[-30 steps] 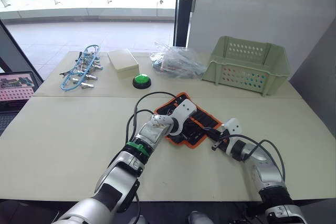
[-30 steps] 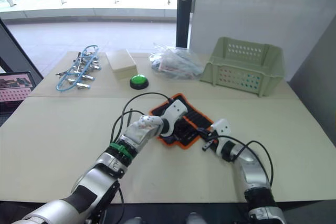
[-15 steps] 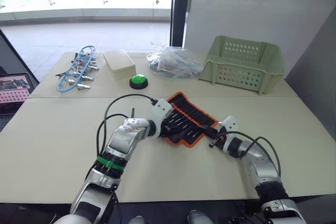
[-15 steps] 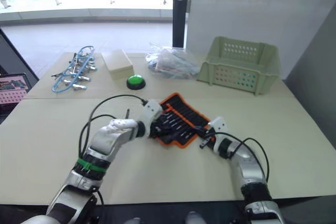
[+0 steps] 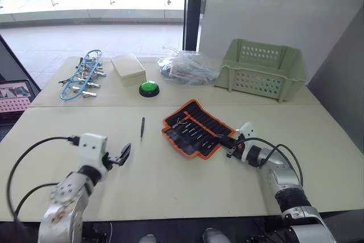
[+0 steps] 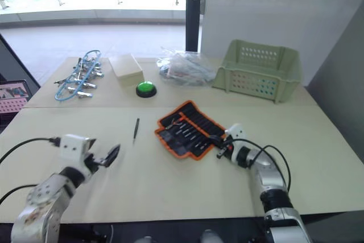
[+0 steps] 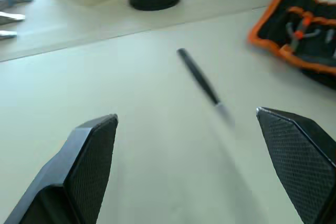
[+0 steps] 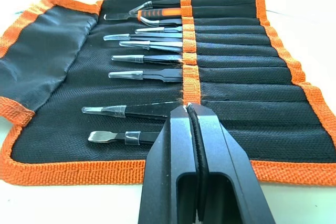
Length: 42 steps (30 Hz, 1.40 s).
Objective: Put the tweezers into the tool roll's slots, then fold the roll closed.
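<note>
Tool roll: the tool roll (image 5: pixel 196 128) is seen lying open and flat on the table (image 5: pixel 187 180), in front of the green basket (image 5: pixel 264 69), with its orange edging showing all round.
Slots: the slots (image 8: pixel 236 61) are already occupied by a row of tools, tips poking out past the orange band; several pointed tweezers (image 8: pixel 142 59) are tucked in, plus an orange-handled one near the far end.
Loose tweezer: one black tweezer (image 5: pixel 142 127) is left out on the bare table, just beside the roll's left edge and apart from it; it is also seen between the open fingers in the left wrist view (image 7: pixel 198 81).
Left gripper: the left gripper (image 5: pixel 120 156) is held wide apart and empty, low over the table, well short of the loose tweezer and aimed towards it.
Right gripper: the right gripper (image 5: pixel 225 140) is pressed closed at the roll's near-right edge; its tips meet right at the fabric, and it cannot be told whether cloth is pinched or merely touched.
Progress: most of the filling looks done. What is left, as judged here: the stray tweezer must be picked up and slotted, then the roll folded closed.
Clutter: blue-cabled clips (image 5: pixel 82 75), a beige box (image 5: pixel 129 67), a green button (image 5: pixel 149 87) and a plastic bag (image 5: pixel 187 66) are parked at the far side, out of play.
</note>
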Motion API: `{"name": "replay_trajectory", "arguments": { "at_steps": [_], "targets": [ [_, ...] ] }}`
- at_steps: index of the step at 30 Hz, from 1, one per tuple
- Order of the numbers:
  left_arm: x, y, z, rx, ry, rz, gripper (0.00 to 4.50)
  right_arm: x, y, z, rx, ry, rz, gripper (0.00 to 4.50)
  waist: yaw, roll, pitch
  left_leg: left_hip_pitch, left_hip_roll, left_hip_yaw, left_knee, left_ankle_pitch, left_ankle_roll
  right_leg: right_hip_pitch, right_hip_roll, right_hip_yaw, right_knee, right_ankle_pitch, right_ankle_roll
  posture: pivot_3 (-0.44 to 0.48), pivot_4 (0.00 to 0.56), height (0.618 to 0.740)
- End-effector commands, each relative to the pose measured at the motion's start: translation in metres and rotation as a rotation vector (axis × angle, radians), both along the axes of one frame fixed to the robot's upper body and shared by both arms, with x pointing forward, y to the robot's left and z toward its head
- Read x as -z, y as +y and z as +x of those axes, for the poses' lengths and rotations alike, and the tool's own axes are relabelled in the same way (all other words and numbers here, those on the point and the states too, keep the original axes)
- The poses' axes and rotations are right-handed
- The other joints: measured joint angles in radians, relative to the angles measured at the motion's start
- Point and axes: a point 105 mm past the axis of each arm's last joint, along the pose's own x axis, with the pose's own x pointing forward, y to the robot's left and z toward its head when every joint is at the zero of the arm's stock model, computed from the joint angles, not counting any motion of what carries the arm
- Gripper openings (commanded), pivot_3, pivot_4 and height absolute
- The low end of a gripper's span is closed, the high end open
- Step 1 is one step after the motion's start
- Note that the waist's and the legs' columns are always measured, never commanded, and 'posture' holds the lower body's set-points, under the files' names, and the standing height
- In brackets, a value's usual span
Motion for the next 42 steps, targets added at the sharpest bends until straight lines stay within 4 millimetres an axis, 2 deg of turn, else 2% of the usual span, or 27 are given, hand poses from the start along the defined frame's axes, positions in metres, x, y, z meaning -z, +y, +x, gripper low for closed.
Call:
{"name": "replay_trajectory", "arguments": {
  "at_steps": [1, 4, 8, 18, 25, 28, 33, 36, 38, 42],
  "targets": [
    [0.01, 0.001, -0.025, -0.033, -0.036, -0.057, 4.48, 0.021, -0.005, -0.002, 0.022, 0.101, -0.015, 0.0, 0.005, 0.0, 0.0, 0.0, 0.0, 0.0, 0.0, 0.0, 0.0, 0.0, 0.0, 0.0, 0.0, 0.0, 0.0, 0.0, 0.15, 0.74],
    [0.035, 0.013, -0.05, -0.132, -0.005, -0.128, 4.48, 0.023, -0.005, 0.0, 0.018, 0.108, -0.012, 0.0, 0.008, -0.001, 0.0, 0.0, 0.0, 0.001, 0.0, 0.0, 0.0, 0.001, 0.0, 0.0, -0.001, 0.0, 0.0, 0.0, 0.15, 0.74],
    [0.05, 0.012, -0.072, -0.183, 0.002, -0.132, 4.48, 0.028, -0.003, -0.001, 0.002, 0.121, -0.022, 0.0, 0.014, -0.001, 0.0, 0.0, 0.002, 0.001, 0.001, 0.0, 0.0, 0.0, 0.002, 0.0, -0.001, -0.001, 0.001, 0.0, 0.15, 0.74],
    [0.048, 0.006, -0.071, -0.202, -0.046, -0.165, 4.48, 0.032, -0.003, -0.002, -0.015, 0.127, -0.03, 0.0, 0.014, -0.001, 0.0, 0.0, 0.002, 0.002, 0.001, 0.0, 0.0, 0.0, 0.002, 0.0, -0.002, -0.003, 0.004, 0.0, 0.15, 0.74],
    [0.026, 0.001, -0.043, -0.159, -0.104, -0.155, 4.48, 0.034, -0.008, -0.004, -0.005, 0.12, -0.039, 0.0, 0.014, -0.001, 0.0, 0.0, 0.002, 0.002, 0.001, 0.0, 0.0, 0.0, 0.003, 0.0, -0.001, -0.003, 0.003, 0.0, 0.15, 0.74],
    [0.013, -0.01, -0.023, -0.121, -0.125, -0.15, 4.48, 0.034, -0.01, -0.005, 0.0, 0.118, -0.04, 0.0, 0.016, -0.001, 0.0, 0.0, 0.002, 0.002, 0.001, 0.0, 0.0, 0.0, 0.003, 0.0, -0.001, -0.001, 0.0, 0.0, 0.15, 0.74],
    [0.004, -0.032, 0.004, -0.067, -0.125, -0.192, 4.48, 0.033, -0.012, -0.006, 0.011, 0.113, -0.038, 0.0, 0.017, 0.0, 0.0, 0.0, 0.001, 0.001, 0.001, 0.0, 0.0, 0.001, 0.002, 0.0, 0.0, -0.001, 0.0, 0.0, 0.15, 0.74],
    [0.012, -0.049, 0.027, -0.069, -0.089, -0.236, 4.48, 0.033, -0.01, -0.007, 0.006, 0.109, -0.042, 0.0, 0.02, 0.0, 0.0, 0.0, 0.001, 0.001, 0.001, 0.0, 0.0, 0.001, 0.002, 0.0, 0.0, -0.001, 0.0, 0.0, 0.15, 0.74],
    [0.019, -0.052, 0.035, -0.089, -0.053, -0.212, 4.48, 0.032, -0.009, -0.007, 0.009, 0.103, -0.04, 0.0, 0.02, 0.0, 0.0, 0.0, 0.001, 0.001, 0.001, 0.0, 0.0, 0.001, 0.002, 0.0, 0.0, 0.0, 0.0, 0.0, 0.15, 0.74],
    [0.02, -0.065, 0.059, -0.09, -0.033, -0.191, 4.48, 0.03, -0.011, -0.007, 0.018, 0.098, -0.039, 0.0, 0.019, 0.0, 0.0, -0.001, 0.001, 0.0, 0.0, 0.0, 0.0, 0.0, 0.002, -0.001, 0.0, 0.0, 0.0, 0.0, 0.15, 0.74]
  ]
}}
